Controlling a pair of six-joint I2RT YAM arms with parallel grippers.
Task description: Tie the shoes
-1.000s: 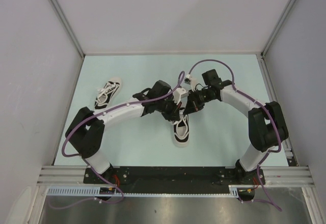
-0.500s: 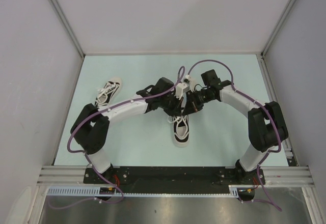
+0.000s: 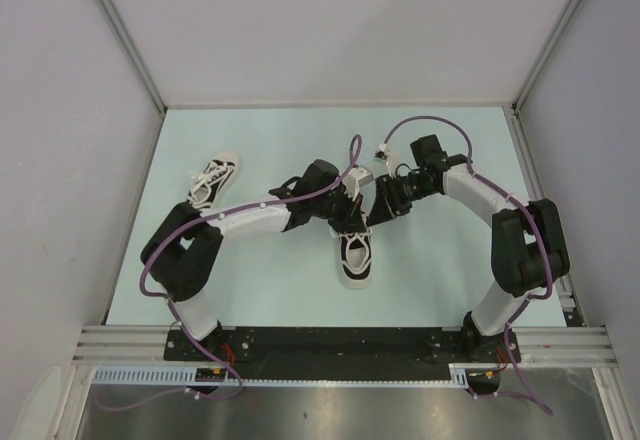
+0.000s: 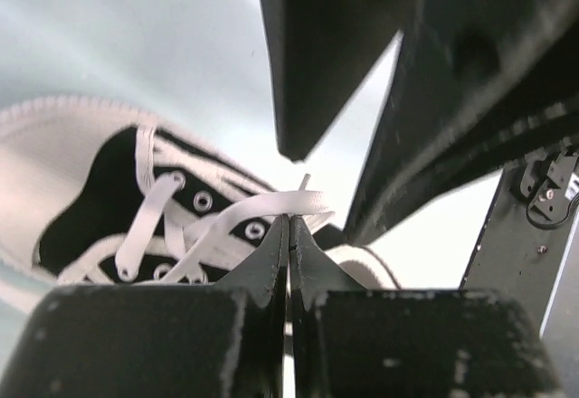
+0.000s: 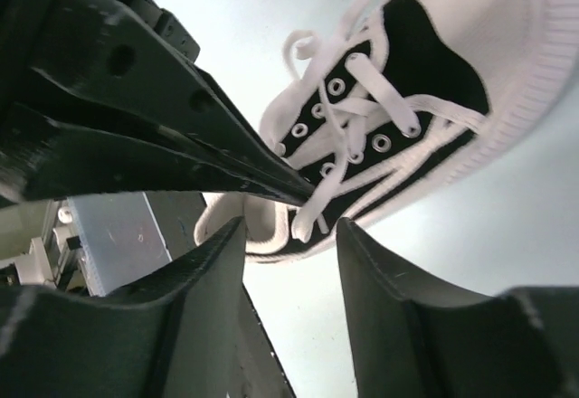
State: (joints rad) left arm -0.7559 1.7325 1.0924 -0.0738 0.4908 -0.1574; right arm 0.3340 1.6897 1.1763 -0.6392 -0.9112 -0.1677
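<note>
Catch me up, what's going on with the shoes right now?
Both arms are bent over the black canvas sneaker with white rubber sole in the middle. The left hand is shut on a long white lace just above the eyelets. The right hand is open, its fingers on either side of that lace's loose end. No bow is visible. The matching second sneaker lies apart at the far left.

Robot lab test cell: bare grey panel walls [image 3: 330,30] on aluminium frame posts [image 3: 120,35] box in a pale green desk [image 3: 260,140], black base plate [image 3: 340,345] on slotted rail [image 3: 120,341], loose purple cables [image 3: 425,123].
</note>
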